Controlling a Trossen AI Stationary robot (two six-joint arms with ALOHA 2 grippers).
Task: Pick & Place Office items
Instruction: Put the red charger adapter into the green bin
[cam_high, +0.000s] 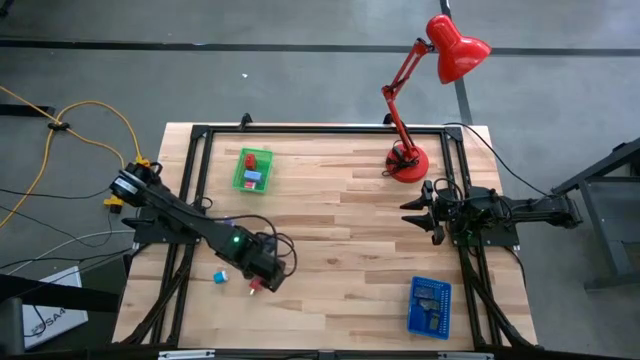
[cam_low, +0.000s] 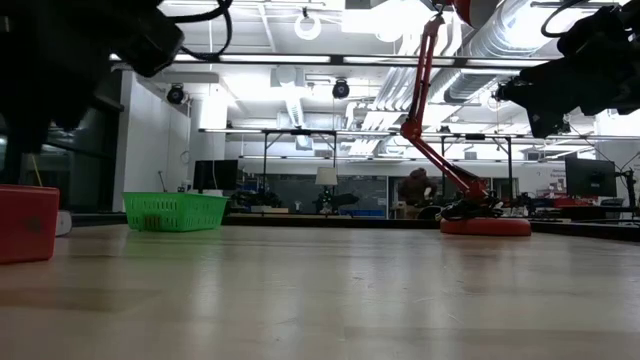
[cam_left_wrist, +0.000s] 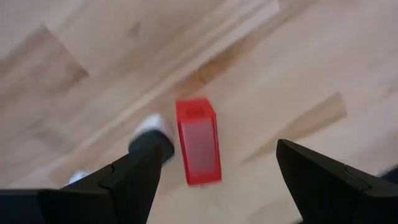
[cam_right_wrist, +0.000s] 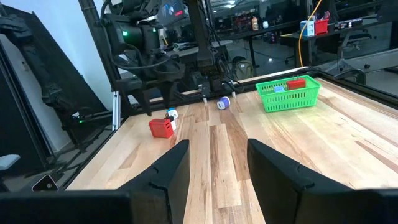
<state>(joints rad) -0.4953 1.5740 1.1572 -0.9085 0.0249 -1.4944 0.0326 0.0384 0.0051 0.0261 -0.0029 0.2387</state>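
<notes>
While the high view lays out the whole light wooden table (cam_high: 330, 230), it shows the left gripper (cam_high: 262, 283) only as a dark mass low over the near-left part of the boards, with a sliver of the small red rectangular block (cam_high: 256, 286) peeking out at its tip. Its own wrist view gives the detail: the red block (cam_left_wrist: 198, 142) lies flat on the wood between the two dark fingers (cam_left_wrist: 134, 180), which stand spread wide to either side and touch nothing; a small black-and-white piece (cam_left_wrist: 153, 135) sits just beside the block, below one finger. From the right wrist view, the same pair appears across the table, the red block (cam_right_wrist: 161, 127) with the small black-and-white piece (cam_right_wrist: 172, 114) beside it, under the left arm's gripper (cam_right_wrist: 157, 102). A small teal block (cam_high: 219, 275) lies apart from them near the left edge.

Only the low view shows the red block (cam_low: 27, 222) side-on, large at the frame's left edge and resting on the tabletop.

At the back left stands a green perforated rectangular tray (cam_high: 253, 169) already holding red and blue pieces; a blue perforated tray (cam_high: 431, 306) sits at the near right. A red desk lamp (cam_high: 420, 100) stands on its round base at the back right.

The right gripper (cam_high: 430, 212) waits raised near the lamp's base, its fingers (cam_right_wrist: 171, 174) parted and empty.
</notes>
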